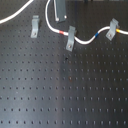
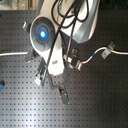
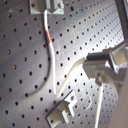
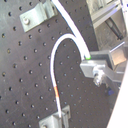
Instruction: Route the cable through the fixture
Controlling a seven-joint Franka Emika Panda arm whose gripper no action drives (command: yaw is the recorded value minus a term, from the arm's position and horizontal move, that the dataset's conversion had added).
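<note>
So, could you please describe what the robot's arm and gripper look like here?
In the second exterior view the arm is white and rounded, with a glowing blue light and black cables looped over it. The gripper looks like pale grey, blocky metal in both wrist views.

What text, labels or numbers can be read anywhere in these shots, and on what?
None can be read.
The cable carries only plain red, blue and yellow tape bands, no print.
The clips and the black hole board show no markings.
The arm has a glowing blue light but no legible label; if it has any lettering, the blur hides it.
</note>
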